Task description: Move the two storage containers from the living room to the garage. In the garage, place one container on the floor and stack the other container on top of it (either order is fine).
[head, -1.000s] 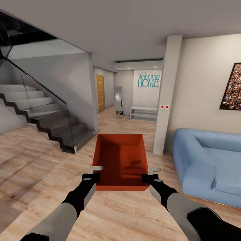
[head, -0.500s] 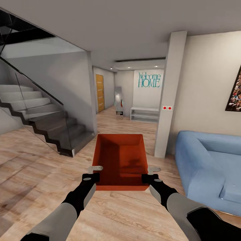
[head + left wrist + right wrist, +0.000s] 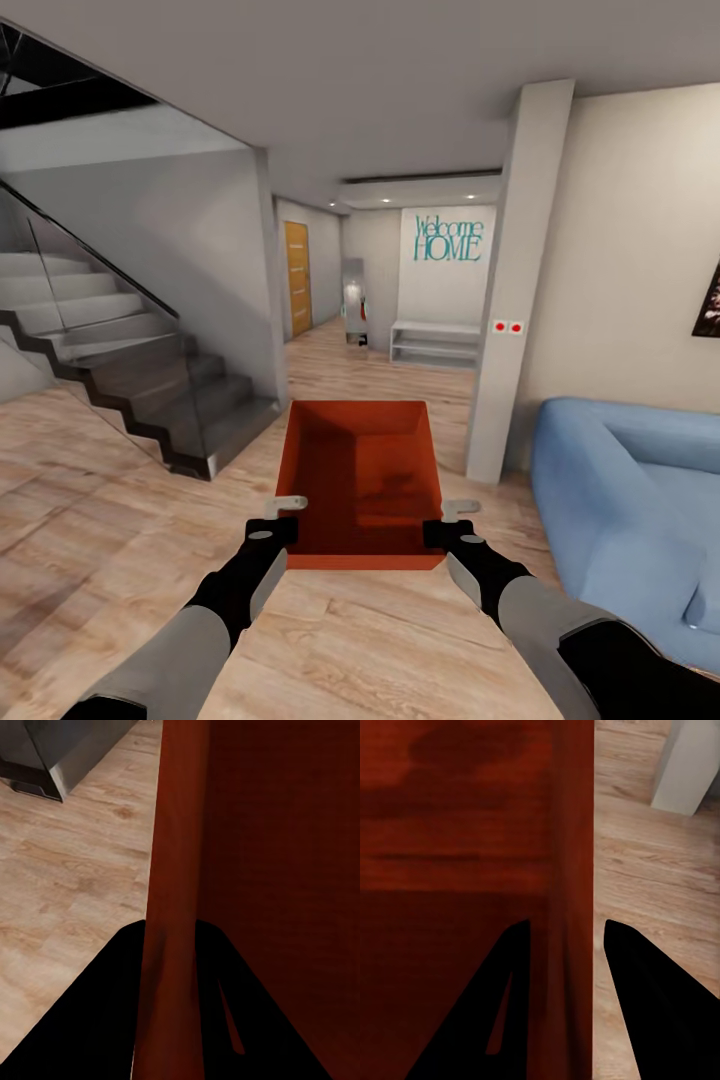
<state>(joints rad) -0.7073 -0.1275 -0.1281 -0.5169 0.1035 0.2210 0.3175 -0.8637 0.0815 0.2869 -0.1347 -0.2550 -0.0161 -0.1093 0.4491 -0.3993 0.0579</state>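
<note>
Ahead of the robot's chest, one red-orange storage container is carried above the light wood plank floor of the living room. Left end effector pinches the container's left wall between its fingers; right end effector pinches the right wall likewise. A blue sofa sits to the right, a glass-railed staircase to the left.

Dark staircase with glass railing, white pillar, teal "Welcome HOME" lettering, wooden door
</note>
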